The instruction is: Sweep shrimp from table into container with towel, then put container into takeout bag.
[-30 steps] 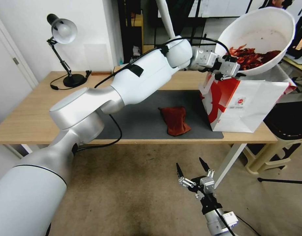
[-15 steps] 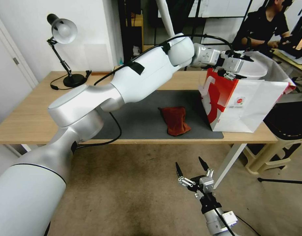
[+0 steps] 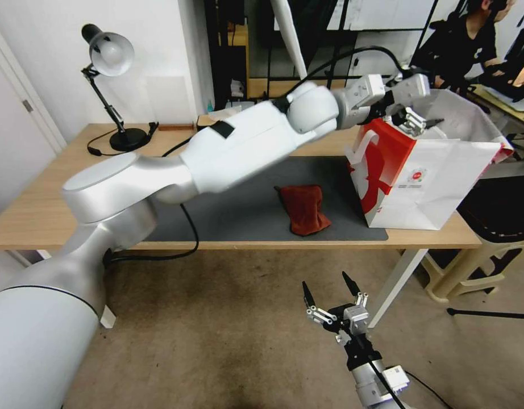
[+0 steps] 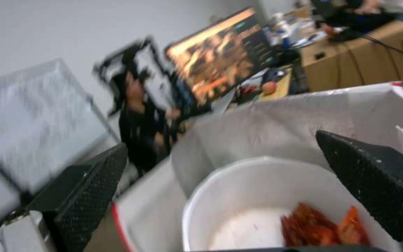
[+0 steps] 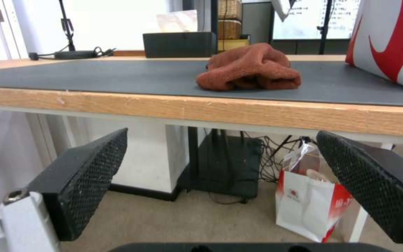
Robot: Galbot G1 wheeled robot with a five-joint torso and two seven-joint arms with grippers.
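The left arm reaches across the table (image 3: 57, 193) to the takeout bag (image 3: 432, 187), which stands upright at the right end of the grey mat (image 3: 245, 210). The left gripper (image 3: 418, 119) hangs just above the bag's open mouth with its jaws spread wide and nothing between them. In the left wrist view the two black meshed fingers (image 4: 89, 189) stand far apart on either side of the container (image 4: 257, 206), which sits down inside the bag (image 4: 276, 119), below the fingers and apart from them. The shrimp (image 4: 323, 227) lie in a heap against one side of the white bowl, and the bag's pale lining rises around its rim.

The towel (image 3: 303, 207) lies crumpled on the mat, near the bag's red side panel and not touching it; the right wrist view shows the towel (image 5: 249, 68) bunched up close to the table's front edge (image 5: 201, 108), with a black tissue box (image 5: 179, 44) farther back. A desk lamp (image 3: 109, 62) stands at the far left corner of the table.

The right gripper (image 3: 329, 291) waits low in front of the table, below its edge and above the floor, with its fingers (image 5: 85, 182) spread wide and empty
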